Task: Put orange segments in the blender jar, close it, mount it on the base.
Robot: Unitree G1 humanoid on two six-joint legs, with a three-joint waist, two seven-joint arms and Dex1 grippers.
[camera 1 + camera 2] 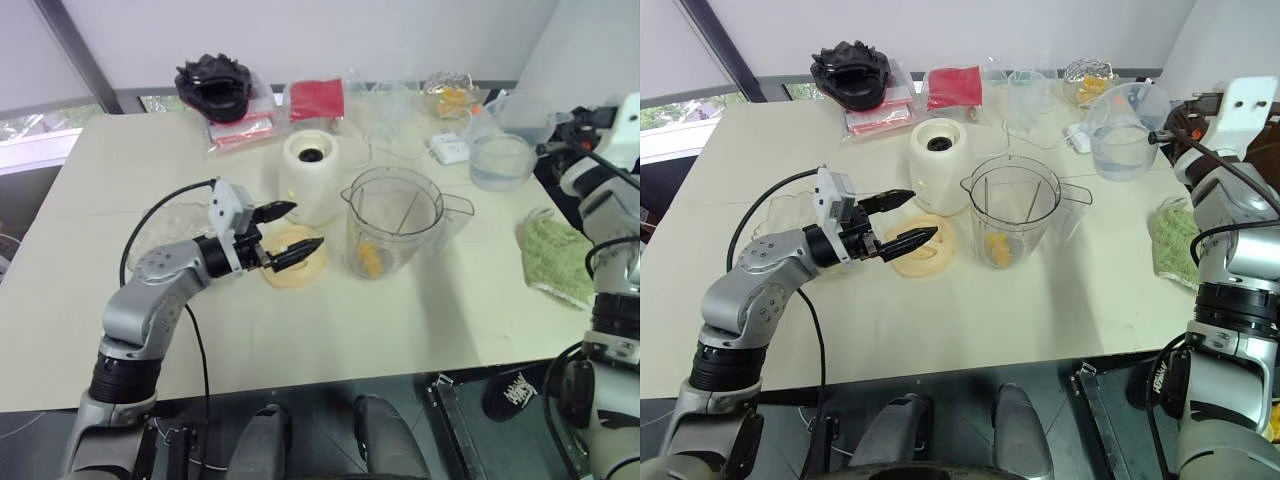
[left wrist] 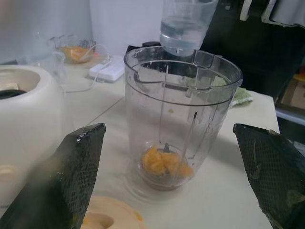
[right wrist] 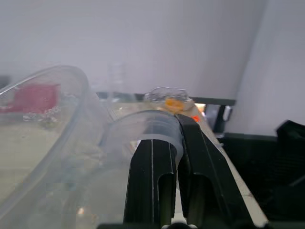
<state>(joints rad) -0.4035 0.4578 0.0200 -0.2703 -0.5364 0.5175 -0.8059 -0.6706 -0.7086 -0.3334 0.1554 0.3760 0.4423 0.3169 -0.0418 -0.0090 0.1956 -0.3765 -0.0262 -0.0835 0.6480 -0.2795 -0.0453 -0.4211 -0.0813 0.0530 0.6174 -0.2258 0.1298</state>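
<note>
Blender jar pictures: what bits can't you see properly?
- Head views: how many orange segments lie in the clear plastic blender jar; they blur together.
- Right wrist view: the water level in the clear measuring cup; its wall blurs.
- Left wrist view: the flat cream lid, cut off by the edge.

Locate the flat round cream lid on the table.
In the head views, the flat round cream lid lies left of the clear plastic blender jar, in front of the cream-white base, under the open left gripper.

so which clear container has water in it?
The measuring cup, held up by its handle in the right gripper, far right. The blender jar mid-table holds only orange segments.
</note>
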